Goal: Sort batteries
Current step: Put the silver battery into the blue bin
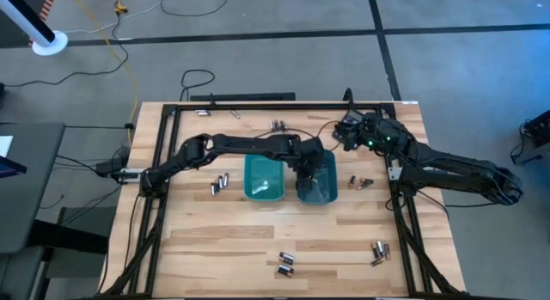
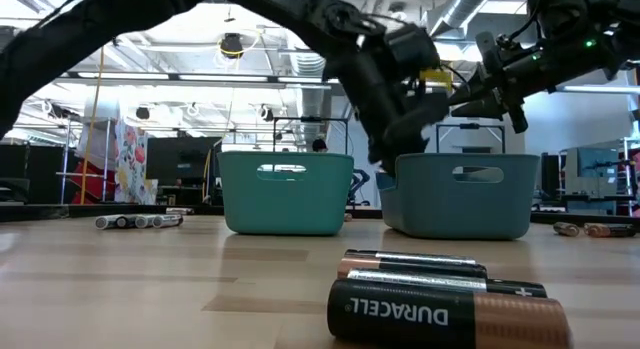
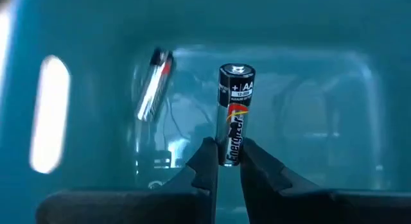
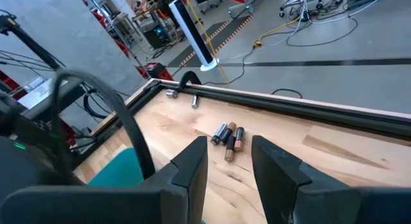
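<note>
The AA battery (image 3: 235,115) stands upright, pinched at its lower end by the left claw (image 3: 230,161) inside the right-hand teal tray (image 1: 320,190), so lower it close to the floor before letting go, beside the battery already lying there (image 3: 154,84). Only the left wrist view shows this; overhead, the arm hides it, while the right claw (image 4: 228,161), apart and empty, waits behind the trays

Both arms are dark, basically black, built from slim tube links with chunkier joints. The right arm (image 1: 447,171) has green lights glowing near its wrist, a small white patch on one link and black cables bunched up there. The left arm (image 1: 232,148) looks plain matte black. Fingers (image 4: 192,169) are black, flat and wedge-shaped.
</note>
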You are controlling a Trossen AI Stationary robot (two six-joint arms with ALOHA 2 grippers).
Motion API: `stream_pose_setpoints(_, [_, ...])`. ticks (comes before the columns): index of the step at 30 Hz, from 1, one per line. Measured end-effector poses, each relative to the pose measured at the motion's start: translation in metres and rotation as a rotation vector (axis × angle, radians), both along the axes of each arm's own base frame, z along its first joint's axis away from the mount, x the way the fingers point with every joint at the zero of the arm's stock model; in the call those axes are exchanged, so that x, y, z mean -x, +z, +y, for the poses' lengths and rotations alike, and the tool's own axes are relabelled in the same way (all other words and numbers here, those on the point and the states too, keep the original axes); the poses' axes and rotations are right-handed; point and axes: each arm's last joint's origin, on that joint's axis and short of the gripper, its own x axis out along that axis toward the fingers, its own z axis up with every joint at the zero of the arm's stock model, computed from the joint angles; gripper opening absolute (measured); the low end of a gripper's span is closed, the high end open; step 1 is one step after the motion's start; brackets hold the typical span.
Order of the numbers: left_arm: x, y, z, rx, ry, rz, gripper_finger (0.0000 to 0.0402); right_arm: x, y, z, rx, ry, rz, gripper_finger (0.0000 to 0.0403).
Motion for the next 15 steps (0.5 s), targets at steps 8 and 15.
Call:
stream_pose_setpoints(8, [-0.0015,-0.0056,-0.0017,0.002,-0.004,0.008,0.0039,-0.0001,0.0,0.0001,0.0,0.001,-0.001,0.0138])
stream_pose_setpoints(15, [-0.0019,-0.0056,-0.0057,0.006,-0.007,0.008,0.0079,-0.0001,0.0,0.0002,0.0,0.002,-0.001,0.0138])
